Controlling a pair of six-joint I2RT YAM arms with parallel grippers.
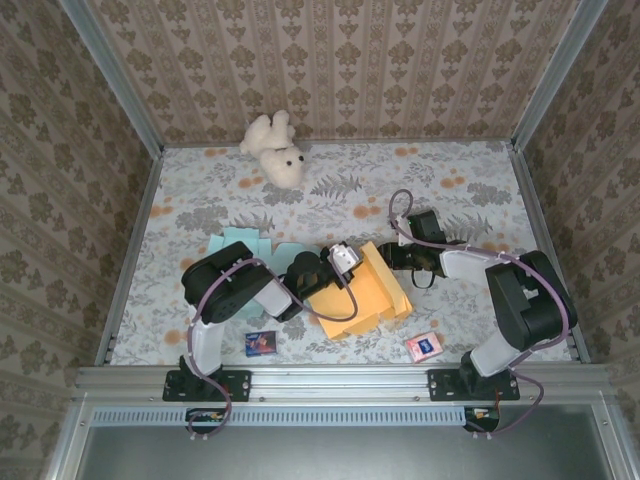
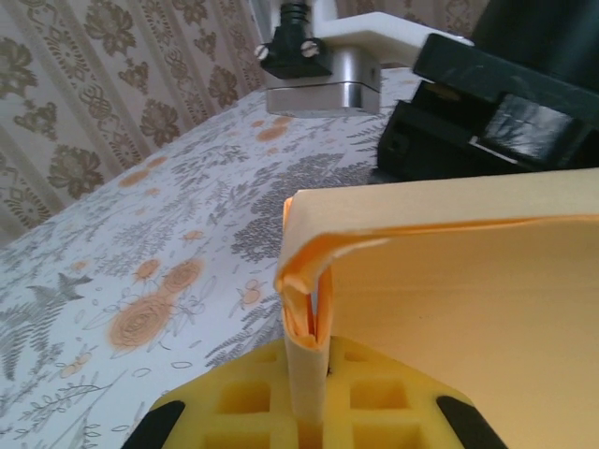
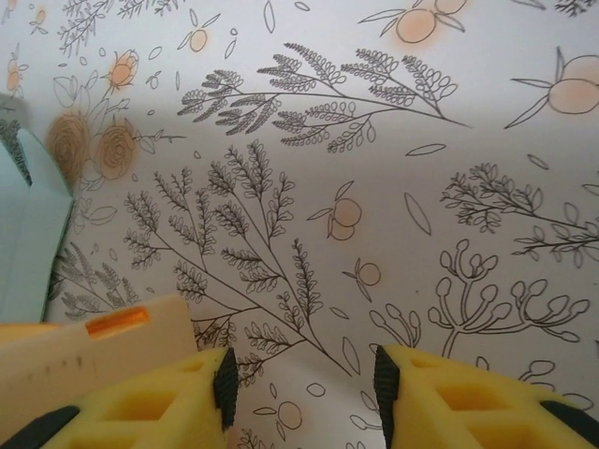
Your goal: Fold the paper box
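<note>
A worktop [image 1: 450,190] covered in cloth printed with orange flowers and grey leaves sits inside walls [image 1: 350,60] of patterned brown wallpaper. The orange paper box [image 1: 365,295] lies partly folded near the middle of the near side, between the two arms. The left tool [image 2: 309,407] is clamped on a doubled-over edge of the paper box, and the sheet stands up between its yellow pads [image 2: 239,402]. The right tool [image 3: 304,393] hovers at the box's far right corner with its jaws apart at a middling width. Bare cloth shows between its fingers [image 3: 468,407], nothing is held, and the box's edge lies just beside one finger. Just left of the box is a pale blue folded paper [image 1: 245,243]. Near the front edge lie a small blue packet [image 1: 260,343] and a small pink packet [image 1: 423,346], their printing too small to read. A white toy bear [image 1: 275,150] lies by the back wall, well apart
</note>
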